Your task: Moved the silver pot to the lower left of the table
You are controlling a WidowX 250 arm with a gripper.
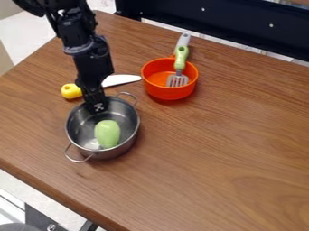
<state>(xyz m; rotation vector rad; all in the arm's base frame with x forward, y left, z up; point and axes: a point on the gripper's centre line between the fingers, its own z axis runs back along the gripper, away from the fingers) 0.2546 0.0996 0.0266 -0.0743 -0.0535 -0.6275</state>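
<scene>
Silver pot (pixel 125 118) is seen on the left of the table (pixel 211 158), near its lower-left edge; the move is judged nearly done; whether the gripper (pixel 98 108) is open or closed cannot be told; withdrawal is left.

No text, labels, numbers or signs can be read anywhere.
</scene>
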